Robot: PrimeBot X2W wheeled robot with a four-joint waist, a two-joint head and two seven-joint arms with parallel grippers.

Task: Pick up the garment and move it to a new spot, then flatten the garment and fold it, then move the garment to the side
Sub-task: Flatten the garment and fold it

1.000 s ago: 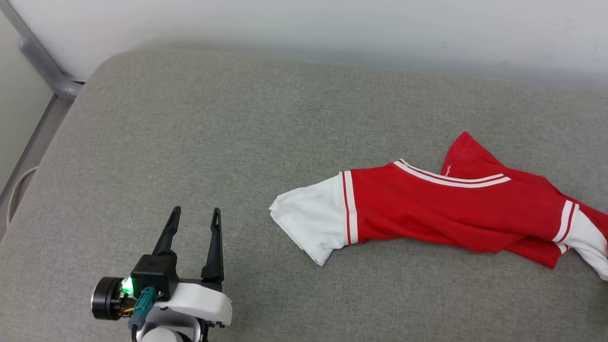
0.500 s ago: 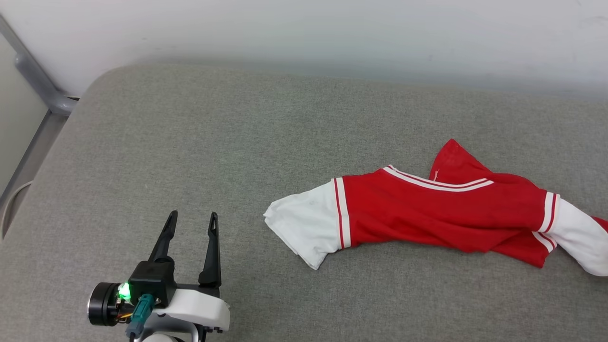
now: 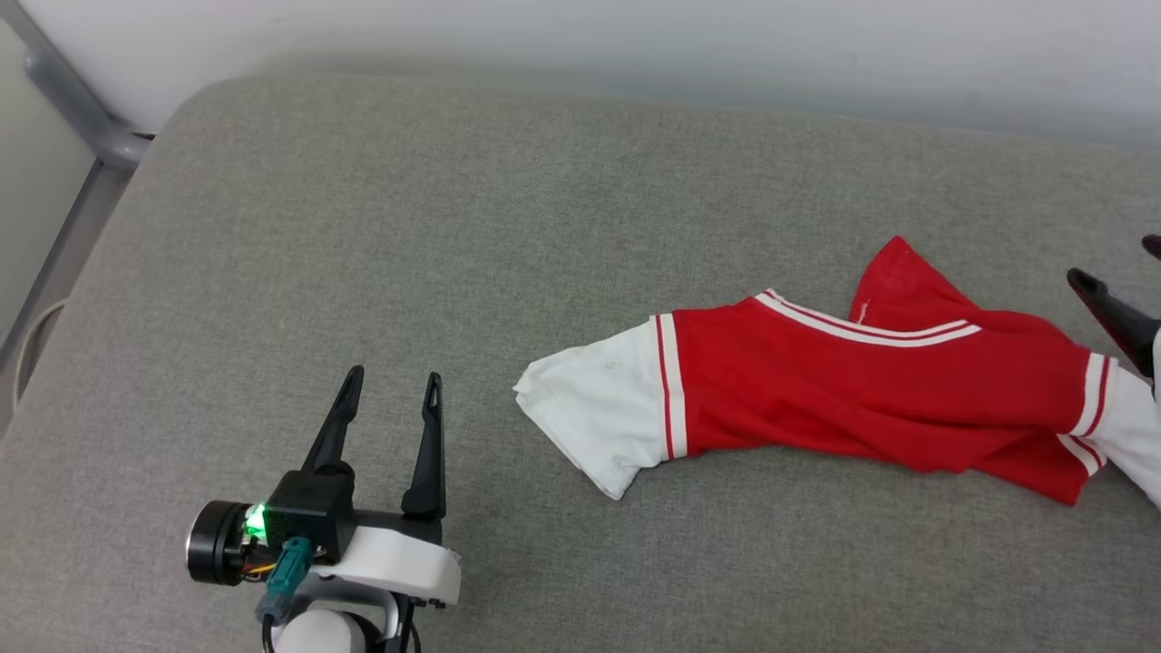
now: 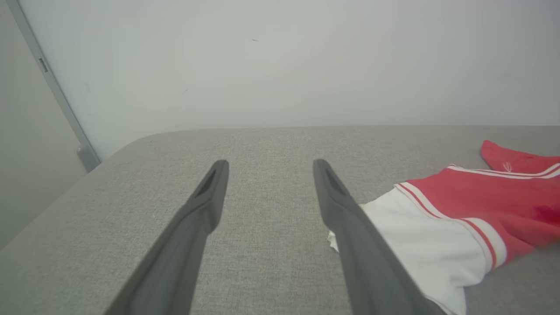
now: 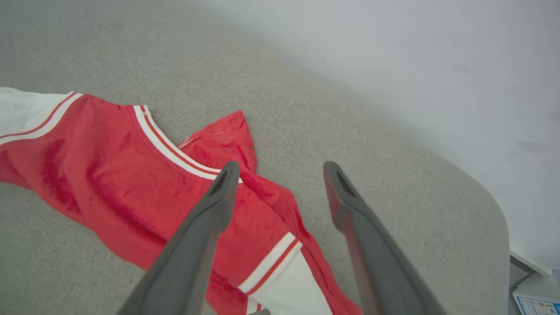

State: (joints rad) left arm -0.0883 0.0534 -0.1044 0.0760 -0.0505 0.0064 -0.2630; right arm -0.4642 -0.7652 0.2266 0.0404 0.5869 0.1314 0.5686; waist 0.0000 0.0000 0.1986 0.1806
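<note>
A grey fabric-covered pad (image 3: pixel 363 227) is taking up most of the head view, with its rounded corner showing at the upper left. A pale wall (image 3: pixel 635 36) is running along the top of the frame behind it.

The garment (image 3: pixel 862 390) is lying rumpled on the pad at the centre right of the head view and stretching out to the right edge. Its body is red, and one white sleeve (image 3: pixel 594 422) is pointing toward the middle of the frame. Red-and-white striped trim is showing at the sleeves and neck, and a red flap is poking toward the top.

The left gripper (image 3: pixel 395 375) is sitting at the lower left of the head view. Its fingers are spreading wide over bare pad, near the white sleeve but apart from it.

The right gripper (image 5: pixel 281 165) is hanging over the garment's far sleeve end. In the right wrist view its fingers are standing wide apart and pinching nothing. They are not touching the cloth.

A grey metal rail (image 3: pixel 122 147) is slanting down the upper left corner. A small green light (image 3: pixel 256 521) is glowing on the left wrist.
</note>
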